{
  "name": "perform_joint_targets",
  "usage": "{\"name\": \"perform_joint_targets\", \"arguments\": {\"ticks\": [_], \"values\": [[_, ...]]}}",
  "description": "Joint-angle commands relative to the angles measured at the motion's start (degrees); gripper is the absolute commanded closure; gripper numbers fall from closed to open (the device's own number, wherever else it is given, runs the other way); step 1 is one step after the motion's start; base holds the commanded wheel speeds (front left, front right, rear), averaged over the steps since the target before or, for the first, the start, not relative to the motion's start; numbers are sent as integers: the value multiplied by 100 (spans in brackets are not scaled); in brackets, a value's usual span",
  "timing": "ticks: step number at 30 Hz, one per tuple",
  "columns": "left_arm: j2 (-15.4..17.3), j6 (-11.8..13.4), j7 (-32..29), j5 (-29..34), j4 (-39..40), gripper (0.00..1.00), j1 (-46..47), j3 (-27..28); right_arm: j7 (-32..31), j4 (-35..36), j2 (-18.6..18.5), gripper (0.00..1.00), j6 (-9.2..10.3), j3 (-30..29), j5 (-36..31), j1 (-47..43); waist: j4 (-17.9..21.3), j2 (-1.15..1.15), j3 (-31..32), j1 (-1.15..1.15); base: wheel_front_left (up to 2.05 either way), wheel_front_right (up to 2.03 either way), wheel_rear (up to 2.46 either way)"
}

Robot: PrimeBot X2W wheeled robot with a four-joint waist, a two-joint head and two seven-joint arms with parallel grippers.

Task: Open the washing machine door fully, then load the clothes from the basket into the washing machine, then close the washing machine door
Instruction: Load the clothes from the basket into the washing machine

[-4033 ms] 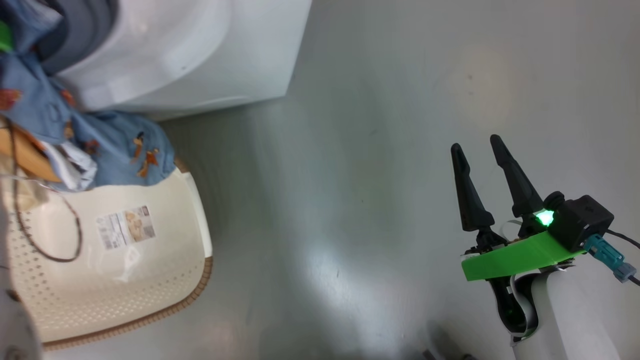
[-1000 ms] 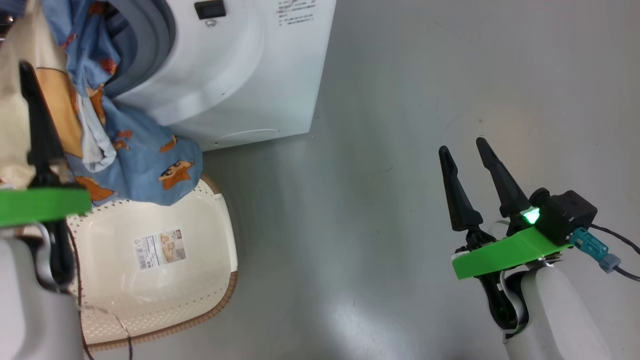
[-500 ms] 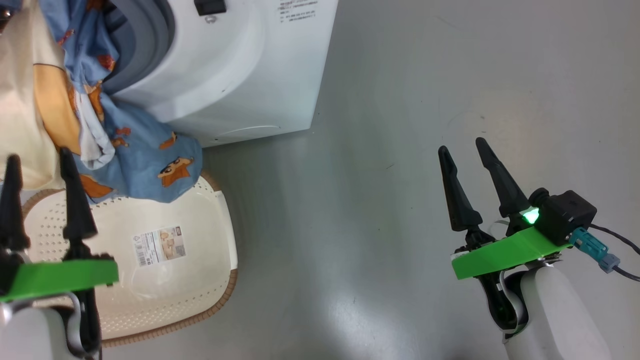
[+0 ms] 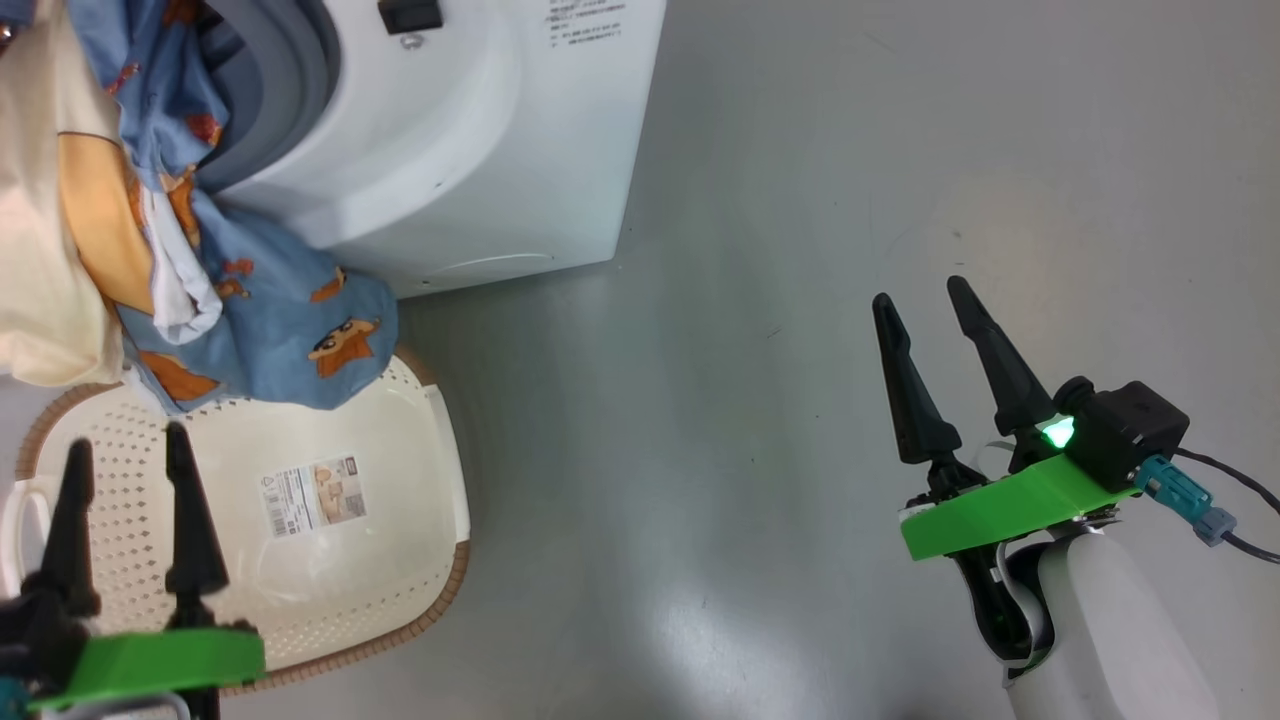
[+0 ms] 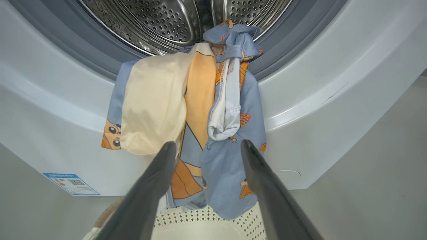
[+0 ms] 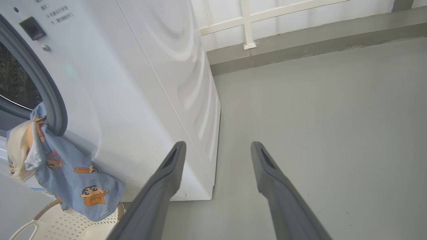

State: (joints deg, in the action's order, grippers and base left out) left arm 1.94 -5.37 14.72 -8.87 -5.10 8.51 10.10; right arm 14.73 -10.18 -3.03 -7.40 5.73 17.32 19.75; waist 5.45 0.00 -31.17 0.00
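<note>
— Clothes (image 4: pixel 270 320): where are they?
— Hanging from the washing machine (image 4: pixel 480 150) mouth, down over the basket (image 4: pixel 400 560). My left gripper (image 4: pixel 129 437) and right gripper (image 4: pixel 918 290) both gape wide, holding nothing.

No marking is legible: small print (image 4: pixel 585 12) and blue sticker (image 5: pixel 71 184) on the washing machine (image 4: pixel 470 150) and label (image 4: pixel 313 494) in the basket (image 4: pixel 410 540) are too fine.

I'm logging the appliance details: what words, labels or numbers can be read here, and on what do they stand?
No text here reads clearly enough to quote.
Label on the basket bottom: print too small to read.
Blue sticker low on the washing machine front: a QR code, words too small.
Printed lines beside the door opening: blurred, unreadable.
</note>
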Motion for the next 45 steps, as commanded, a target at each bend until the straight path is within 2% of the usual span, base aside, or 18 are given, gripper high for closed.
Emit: {"name": "perform_joint_targets", "arguments": {"ticks": [1,12,26,32,45], "values": [[96,55,28,-29,192,0,-220,156,27,111,15,0,-9,140,-35,-116,3,0,5,0,0,0,0],[95,366,28,-333,439,0,-860,-74,27,95,15,0,-9,116,-18,-147,-43,0,33,0,0,0,0],[94,399,28,-494,196,0,-689,-239,27,77,15,0,-9,114,9,-135,-11,0,7,0,0,0,0],[94,299,28,-674,-350,0,-271,-323,27,114,15,0,-9,88,6,-106,-14,0,-108,0,0,0,0],[137,-64,28,-165,-1745,0,1068,17,27,176,15,0,-9,144,-12,14,144,0,-504,0,0,0,0]]}}
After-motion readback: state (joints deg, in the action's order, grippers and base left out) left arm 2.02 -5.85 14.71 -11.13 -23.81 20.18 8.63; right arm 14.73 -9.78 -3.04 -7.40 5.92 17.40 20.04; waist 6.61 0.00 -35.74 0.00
